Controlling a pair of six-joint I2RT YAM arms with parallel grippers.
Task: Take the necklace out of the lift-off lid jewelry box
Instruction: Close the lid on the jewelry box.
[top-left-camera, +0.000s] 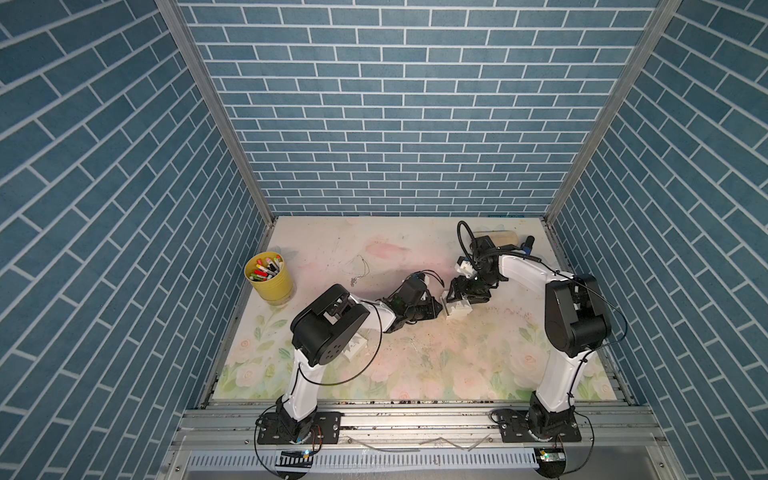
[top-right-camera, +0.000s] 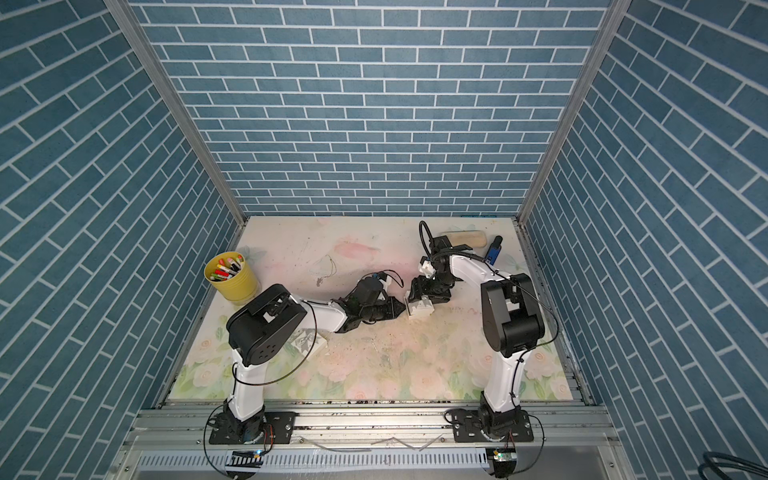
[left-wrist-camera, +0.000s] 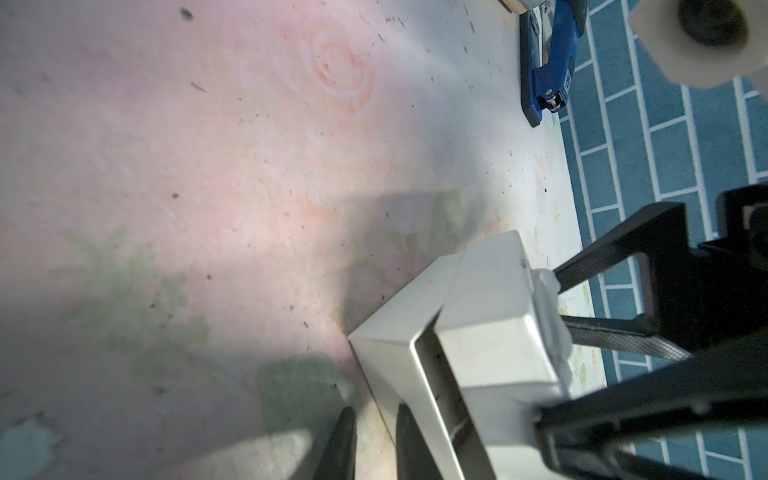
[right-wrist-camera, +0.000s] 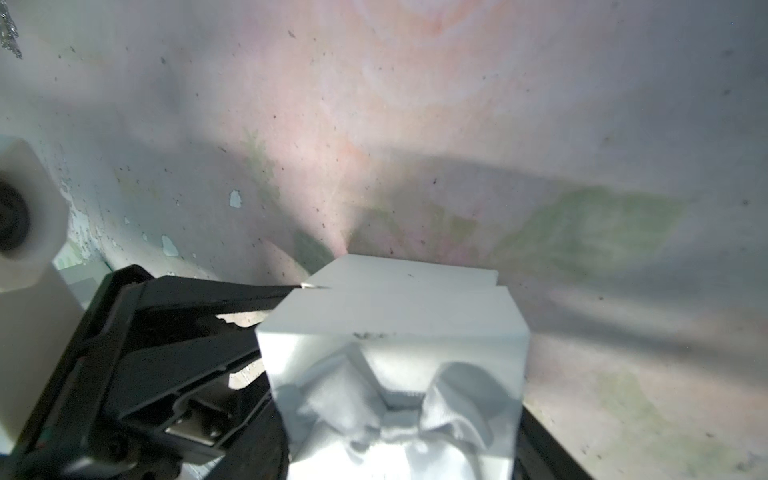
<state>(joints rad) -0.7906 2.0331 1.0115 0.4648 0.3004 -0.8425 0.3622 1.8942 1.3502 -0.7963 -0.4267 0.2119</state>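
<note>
Logging the right gripper first: I see its jaws spread wide and clamped on the white jewelry box, one finger on each side of it. The box sits on the table, just right of centre. From the right wrist the jewelry box fills the lower middle, with folded white fabric showing on its nearer face.

Left gripper: it reaches in from the left, tips at the box's left edge. In the left wrist view its fingers stand only narrowly apart at the box corner. I cannot tell whether they pinch the box wall or merely touch it.

Necklace: out of the box, lying loose on the table, to the left of the box and farther back, well apart from both grippers. It shows in both top views.

Lid: white with a bow, on the box between the right gripper's fingers; another white item is at near left, partly hidden under the left arm.

Yellow cup of markers: at the left edge.

Blue tool and beige block: far right corner, side by side.
</note>
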